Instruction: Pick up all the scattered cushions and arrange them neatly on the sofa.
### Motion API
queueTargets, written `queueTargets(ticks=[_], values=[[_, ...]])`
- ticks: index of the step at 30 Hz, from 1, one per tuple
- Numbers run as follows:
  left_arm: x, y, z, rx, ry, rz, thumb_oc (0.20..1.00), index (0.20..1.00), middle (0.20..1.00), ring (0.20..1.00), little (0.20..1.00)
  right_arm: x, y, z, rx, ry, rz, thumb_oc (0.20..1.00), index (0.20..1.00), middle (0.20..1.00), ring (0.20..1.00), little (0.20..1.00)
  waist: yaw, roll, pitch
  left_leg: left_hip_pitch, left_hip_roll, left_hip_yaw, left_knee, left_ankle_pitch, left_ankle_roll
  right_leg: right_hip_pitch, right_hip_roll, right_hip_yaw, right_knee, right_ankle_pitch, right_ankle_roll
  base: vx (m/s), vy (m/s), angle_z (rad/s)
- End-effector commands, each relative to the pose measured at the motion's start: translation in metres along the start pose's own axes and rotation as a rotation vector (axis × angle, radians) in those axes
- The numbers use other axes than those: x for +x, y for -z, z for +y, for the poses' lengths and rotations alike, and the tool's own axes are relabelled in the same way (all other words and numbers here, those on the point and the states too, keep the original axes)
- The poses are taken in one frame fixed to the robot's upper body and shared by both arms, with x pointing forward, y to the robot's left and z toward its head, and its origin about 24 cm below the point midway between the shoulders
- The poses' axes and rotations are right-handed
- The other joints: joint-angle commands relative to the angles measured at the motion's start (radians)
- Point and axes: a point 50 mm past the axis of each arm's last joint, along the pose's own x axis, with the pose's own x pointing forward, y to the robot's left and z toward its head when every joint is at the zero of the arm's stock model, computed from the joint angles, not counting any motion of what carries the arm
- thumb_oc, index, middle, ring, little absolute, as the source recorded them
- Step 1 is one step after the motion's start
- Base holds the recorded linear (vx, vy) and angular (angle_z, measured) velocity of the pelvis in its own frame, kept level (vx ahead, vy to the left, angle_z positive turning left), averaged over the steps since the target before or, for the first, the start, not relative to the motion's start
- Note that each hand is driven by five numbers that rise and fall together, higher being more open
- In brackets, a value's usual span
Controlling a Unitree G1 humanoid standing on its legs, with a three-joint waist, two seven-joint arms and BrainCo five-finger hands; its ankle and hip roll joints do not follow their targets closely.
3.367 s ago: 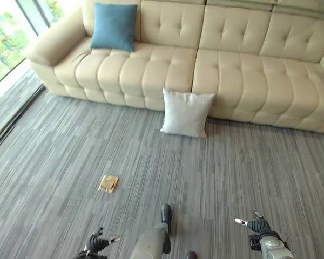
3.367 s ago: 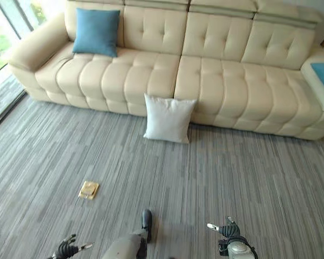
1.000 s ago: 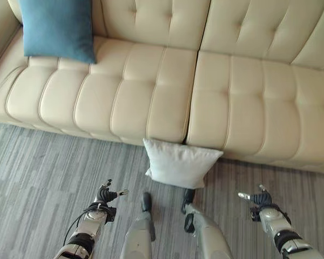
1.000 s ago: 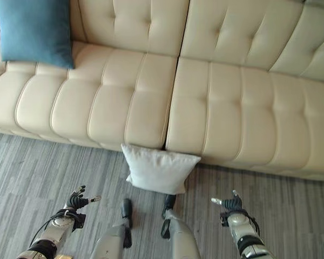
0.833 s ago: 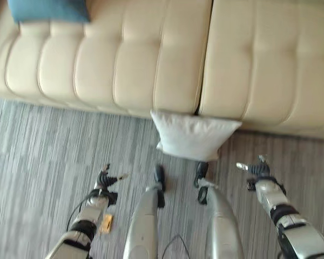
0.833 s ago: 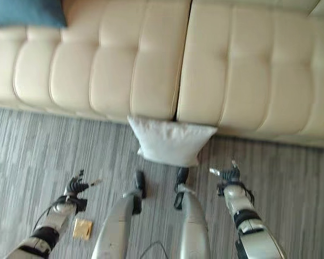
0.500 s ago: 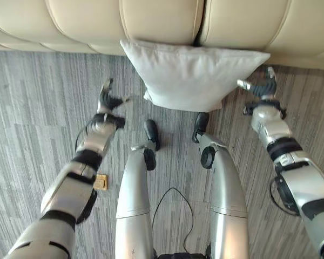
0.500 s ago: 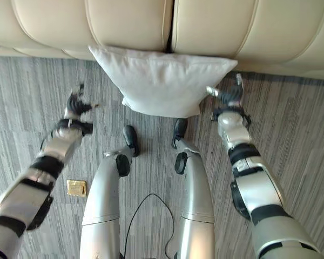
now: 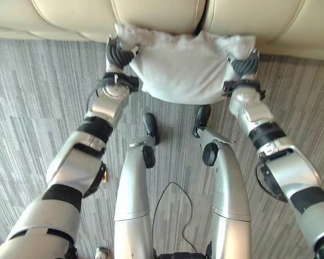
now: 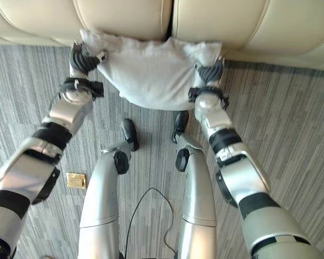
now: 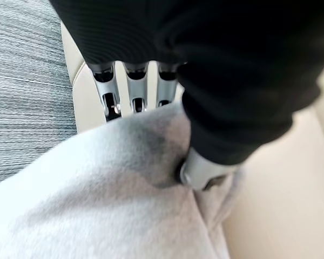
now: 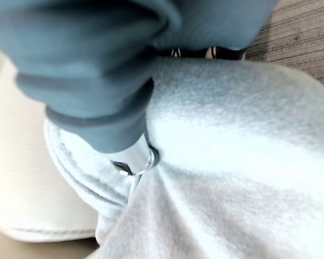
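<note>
A white cushion (image 9: 183, 67) stands on the grey carpet, leaning against the front of the cream sofa (image 9: 70, 16) below the seam between two seats. My left hand (image 9: 119, 54) grips its left upper corner and my right hand (image 9: 243, 65) its right upper corner. The cloth is bunched between them. In the left wrist view the fingers (image 11: 132, 89) reach behind the cushion (image 11: 97, 205) and the thumb (image 11: 202, 170) presses into its front. In the right wrist view the thumb (image 12: 132, 159) digs into the cushion (image 12: 232, 162) the same way.
A small flat yellow object (image 10: 75, 179) lies on the striped grey carpet (image 10: 291, 118) to my left. The sofa's padded front edge (image 10: 248, 32) runs across the far side, right behind the cushion.
Half a second ago both hands were open beside the cushion. Now they have closed on its two upper corners and the cushion is squeezed narrower. Before that the view moved in towards the sofa.
</note>
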Motion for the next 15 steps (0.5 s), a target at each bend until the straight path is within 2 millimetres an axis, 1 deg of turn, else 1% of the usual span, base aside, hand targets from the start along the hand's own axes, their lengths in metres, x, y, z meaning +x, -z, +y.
queueTargets(ticks=[1, 2, 3, 5, 8, 9, 11, 12, 13, 14, 15], values=[[-0.027, 0.024, -0.016, -0.129, 0.034, 0.0, 0.2, 0.2, 0.2, 0.2, 0.2, -0.034, 0.014, 0.04, 0.076, -0.177, -0.045, 0.2, 0.2, 0.2, 0.2, 0.2, -0.015, 0.01, -0.209, -0.028, -0.048, -0.131, 0.021, -0.062, -0.042, 0.068, 0.02, 0.01, -0.05, -0.098, 0.115, -0.05, -0.024, 0.03], [-0.027, 0.025, -0.016, -0.129, 0.035, 0.001, 0.2, 0.2, 0.2, 0.2, 0.2, -0.035, 0.014, 0.039, 0.075, -0.177, -0.043, 0.2, 0.2, 0.2, 0.2, 0.2, -0.015, 0.01, -0.207, -0.022, -0.048, -0.131, 0.017, -0.06, -0.042, 0.073, 0.02, 0.01, -0.053, -0.096, 0.115, -0.06, -0.021, 0.02], [-0.039, 0.025, -0.02, -0.167, 0.064, -0.027, 0.2, 0.2, 0.2, 0.2, 0.2, -0.042, 0.018, 0.033, 0.089, -0.194, -0.06, 0.2, 0.2, 0.2, 0.2, 0.2, -0.017, 0.01, -0.205, 0.048, -0.043, -0.13, -0.048, -0.046, -0.049, 0.136, 0.016, 0.004, -0.103, -0.077, 0.126, -0.06, -0.028, 0.02], [-0.054, 0.031, -0.023, -0.192, 0.096, -0.034, 0.2, 0.2, 0.2, 0.2, 0.2, -0.052, 0.023, 0.027, 0.096, -0.22, -0.073, 0.2, 0.2, 0.2, 0.2, 0.2, -0.02, 0.01, -0.197, 0.148, -0.039, -0.122, -0.127, -0.031, -0.057, 0.226, 0.012, 0.001, -0.169, -0.06, 0.137, -0.04, -0.023, 0.06], [-0.075, 0.041, -0.019, -0.22, 0.117, -0.033, 0.2, 0.2, 0.2, 0.2, 0.2, -0.07, 0.033, 0.016, 0.105, -0.257, -0.08, 0.2, 0.2, 0.2, 0.2, 0.2, -0.021, 0.008, -0.191, 0.308, -0.047, -0.11, -0.252, -0.012, -0.063, 0.36, 0.007, -0.005, -0.256, -0.043, 0.151, 0.0, -0.018, 0.06], [-0.076, 0.042, -0.019, -0.219, 0.118, -0.03, 0.2, 0.2, 0.2, 0.2, 0.2, -0.071, 0.034, 0.016, 0.104, -0.258, -0.077, 0.2, 0.2, 0.2, 0.2, 0.2, -0.021, 0.007, -0.188, 0.319, -0.048, -0.11, -0.259, -0.009, -0.063, 0.369, 0.007, -0.005, -0.261, -0.041, 0.151, 0.0, 0.0, 0.0], [-0.095, 0.053, -0.016, -0.239, 0.135, -0.004, 0.2, 0.2, 0.2, 0.2, 0.2, -0.088, 0.042, 0.009, 0.107, -0.299, -0.066, 0.2, 0.2, 0.2, 0.2, 0.2, -0.022, 0.002, -0.187, 0.444, -0.049, -0.101, -0.337, 0.002, -0.069, 0.486, 0.007, -0.015, -0.326, -0.026, 0.162, 0.1, -0.06, -0.03], [-0.112, 0.061, -0.013, -0.265, 0.152, 0.017, 0.2, 0.2, 0.2, 0.2, 0.2, -0.103, 0.049, 0.002, 0.08, -0.337, -0.064, 0.2, 0.2, 0.2, 0.2, 0.2, -0.023, -0.002, -0.192, 0.554, -0.051, -0.094, -0.396, 0.009, -0.074, 0.592, 0.007, -0.029, -0.38, -0.022, 0.168, 0.16, -0.098, -0.07], [-0.121, 0.066, -0.013, -0.277, 0.16, 0.034, 0.2, 0.2, 0.2, 0.2, 0.2, -0.113, 0.054, -0.002, 0.073, -0.351, -0.057, 0.2, 0.2, 0.2, 0.2, 0.2, -0.022, -0.004, -0.197, 0.617, -0.053, -0.093, -0.436, 0.015, -0.078, 0.653, 0.01, -0.033, -0.41, -0.019, 0.172, 0.13, -0.079, -0.08], [-0.122, 0.067, -0.013, -0.277, 0.161, 0.037, 0.2, 0.2, 0.2, 0.2, 0.2, -0.114, 0.055, -0.002, 0.072, -0.352, -0.054, 0.2, 0.2, 0.2, 0.2, 0.2, -0.022, -0.004, -0.194, 0.627, -0.053, -0.093, -0.442, 0.017, -0.078, 0.662, 0.01, -0.033, -0.414, -0.017, 0.172, 0.02, -0.045, -0.07], [-0.129, 0.07, -0.01, -0.282, 0.164, 0.043, 0.2, 0.2, 0.2, 0.2, 0.2, -0.12, 0.056, -0.008, 0.067, -0.359, -0.055, 0.2, 0.2, 0.2, 0.2, 0.2, -0.026, -0.01, -0.194, 0.661, -0.059, -0.084, -0.467, 0.053, -0.076, 0.704, 0.003, -0.05, -0.448, 0.009, 0.167, 0.02, -0.051, -0.04]])
